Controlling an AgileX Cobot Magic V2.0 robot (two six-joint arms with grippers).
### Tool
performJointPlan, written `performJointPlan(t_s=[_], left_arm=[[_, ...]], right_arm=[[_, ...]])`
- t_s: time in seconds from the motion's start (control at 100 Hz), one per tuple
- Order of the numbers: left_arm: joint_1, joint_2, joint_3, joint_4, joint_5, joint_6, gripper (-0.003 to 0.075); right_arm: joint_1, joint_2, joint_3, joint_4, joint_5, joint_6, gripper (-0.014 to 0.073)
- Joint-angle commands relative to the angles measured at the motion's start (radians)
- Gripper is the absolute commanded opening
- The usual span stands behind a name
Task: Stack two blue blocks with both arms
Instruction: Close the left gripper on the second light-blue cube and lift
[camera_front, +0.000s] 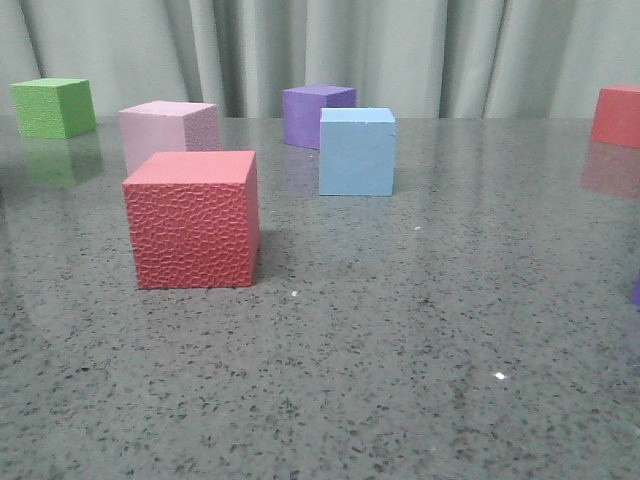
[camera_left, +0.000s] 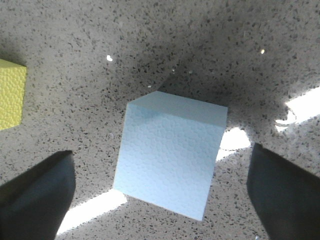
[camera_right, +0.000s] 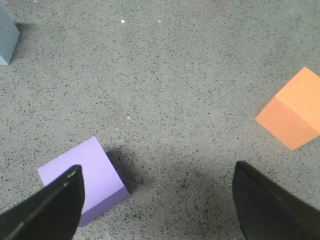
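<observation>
left pincer (camera_left: 160, 200) spread over blue block (camera_left: 170, 157) — apart; right pincer (camera_right: 157, 205) spread

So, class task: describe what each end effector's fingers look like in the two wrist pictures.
Left end effector: two dark, nearly black fingers with flat angular faces. Right end effector: the same dark, wedge-shaped fingers, tapering to points. No cables or markings show.

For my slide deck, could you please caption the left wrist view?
Open left tool poised over a pale blue block on the speckled table, a yellow block at the frame's edge.
</observation>
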Motion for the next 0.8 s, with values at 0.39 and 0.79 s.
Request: performJointPlan(t_s=[0.39,0.79], left_arm=[[0.023,0.005,-0.025,0.023,0.031,-0.002,0.0672],[0.051,0.014,-0.025,-0.030,0.027,0.013,0.0672]], right_arm=[[-0.008,-0.003,-0.020,-0.033,-0.069,-0.006,0.0600],[-0.008,-0.003,-0.020,-0.035,-0.078,-0.006,0.0600]])
